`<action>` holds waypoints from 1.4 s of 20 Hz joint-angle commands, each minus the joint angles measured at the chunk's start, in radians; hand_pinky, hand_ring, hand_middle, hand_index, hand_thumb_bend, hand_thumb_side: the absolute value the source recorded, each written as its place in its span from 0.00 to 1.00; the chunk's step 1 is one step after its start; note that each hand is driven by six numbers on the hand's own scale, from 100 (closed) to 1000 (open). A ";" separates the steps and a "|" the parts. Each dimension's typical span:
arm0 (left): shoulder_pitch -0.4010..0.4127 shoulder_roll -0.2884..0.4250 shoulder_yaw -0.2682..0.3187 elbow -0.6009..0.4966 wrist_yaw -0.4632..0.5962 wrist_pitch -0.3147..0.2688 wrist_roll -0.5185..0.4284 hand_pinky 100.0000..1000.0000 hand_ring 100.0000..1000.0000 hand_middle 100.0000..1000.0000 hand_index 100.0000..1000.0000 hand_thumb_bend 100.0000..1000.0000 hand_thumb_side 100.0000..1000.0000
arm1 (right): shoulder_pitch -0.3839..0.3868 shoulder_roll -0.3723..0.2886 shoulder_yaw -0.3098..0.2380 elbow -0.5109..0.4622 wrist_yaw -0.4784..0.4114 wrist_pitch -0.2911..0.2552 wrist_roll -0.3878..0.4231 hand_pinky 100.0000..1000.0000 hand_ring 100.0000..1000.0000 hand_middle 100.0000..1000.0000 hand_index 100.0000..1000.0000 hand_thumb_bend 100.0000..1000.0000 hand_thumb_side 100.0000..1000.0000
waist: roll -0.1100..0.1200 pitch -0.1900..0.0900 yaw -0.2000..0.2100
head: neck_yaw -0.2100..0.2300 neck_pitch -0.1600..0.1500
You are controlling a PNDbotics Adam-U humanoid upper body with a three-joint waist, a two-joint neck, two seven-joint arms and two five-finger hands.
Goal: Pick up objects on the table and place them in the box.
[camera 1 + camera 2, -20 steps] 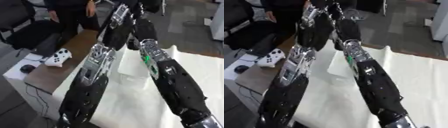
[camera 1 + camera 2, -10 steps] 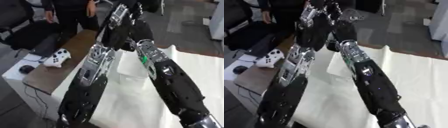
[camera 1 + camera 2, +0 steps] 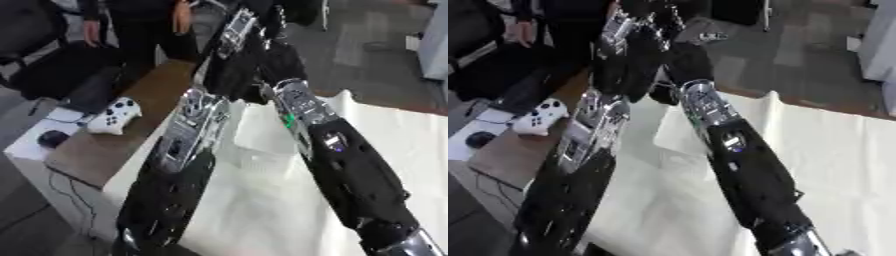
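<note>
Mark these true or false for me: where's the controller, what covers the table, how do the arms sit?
1. A white game controller lies on the brown side surface, left of the arms. True.
2. The controller sits on the cloth between the two arms. False: it is off the cloth, outside the left arm.
3. A white cloth covers the table under the arms. True.
4. The right arm is folded back, out of view. False: both arms stretch forward, away from the camera.
5. A small dark rounded thing lies near the controller. True.
</note>
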 commanded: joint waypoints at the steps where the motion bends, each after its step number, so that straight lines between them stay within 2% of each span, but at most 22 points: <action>1: -0.013 -0.002 0.000 -0.015 -0.001 0.001 0.002 0.99 0.78 0.84 0.95 0.01 0.82 | -0.012 -0.007 -0.007 -0.009 0.015 0.001 -0.004 0.00 0.13 0.34 0.48 0.17 0.50 | 0.001 -0.008 -0.002 | -0.004 -0.003; 8: -0.014 -0.002 0.001 -0.015 -0.001 0.000 0.002 0.99 0.78 0.84 0.95 0.01 0.82 | -0.010 -0.012 -0.017 0.007 0.081 -0.006 -0.014 0.00 0.25 0.43 0.57 0.18 0.52 | 0.002 -0.007 -0.004 | -0.004 -0.003; 9: -0.014 -0.002 0.001 -0.015 -0.001 0.000 0.002 0.99 0.78 0.84 0.95 0.01 0.82 | -0.009 -0.012 -0.019 0.012 0.089 -0.008 -0.016 0.00 0.31 0.49 0.63 0.18 0.53 | 0.002 -0.007 -0.004 | -0.003 -0.003; 10: -0.014 -0.002 0.001 -0.015 -0.001 0.000 0.002 0.99 0.78 0.84 0.95 0.01 0.82 | -0.008 -0.012 -0.020 0.017 0.098 -0.010 -0.016 0.00 0.34 0.52 0.65 0.18 0.49 | 0.002 -0.007 -0.004 | -0.003 -0.003; 11: -0.014 -0.002 0.001 -0.015 -0.001 0.000 0.002 0.99 0.78 0.84 0.95 0.01 0.82 | -0.008 -0.013 -0.022 0.023 0.108 -0.012 -0.014 0.00 0.35 0.55 0.66 0.18 0.52 | 0.002 -0.007 -0.004 | -0.004 -0.003; 22: -0.015 -0.002 0.001 -0.015 -0.002 0.000 0.003 0.99 0.78 0.84 0.95 0.01 0.82 | -0.001 -0.011 -0.051 0.082 0.161 -0.014 -0.001 0.00 0.42 0.66 0.72 0.17 0.55 | 0.003 -0.005 -0.006 | -0.004 -0.003; 25: -0.014 -0.002 0.001 -0.015 -0.002 0.000 0.003 0.99 0.78 0.84 0.95 0.01 0.82 | -0.001 -0.010 -0.053 0.094 0.166 -0.020 0.015 0.00 0.52 0.74 0.77 0.16 0.59 | 0.003 -0.005 -0.006 | -0.003 -0.003; 26: -0.014 -0.002 0.001 -0.015 -0.002 0.000 0.003 0.99 0.78 0.84 0.95 0.01 0.82 | -0.001 -0.010 -0.054 0.097 0.168 -0.022 0.024 0.00 0.52 0.74 0.77 0.16 0.59 | 0.003 -0.005 -0.005 | -0.003 -0.003; 27: -0.014 -0.002 0.001 -0.015 -0.002 0.000 0.003 0.99 0.78 0.84 0.95 0.01 0.82 | -0.001 -0.011 -0.055 0.100 0.168 -0.024 0.033 0.02 0.57 0.77 0.79 0.16 0.60 | 0.003 -0.006 -0.005 | -0.003 -0.003; 28: -0.014 -0.002 0.002 -0.016 -0.002 0.000 0.003 0.99 0.78 0.84 0.95 0.01 0.82 | -0.001 -0.011 -0.056 0.103 0.169 -0.026 0.042 0.00 0.56 0.76 0.78 0.16 0.60 | 0.003 -0.006 -0.006 | -0.003 -0.003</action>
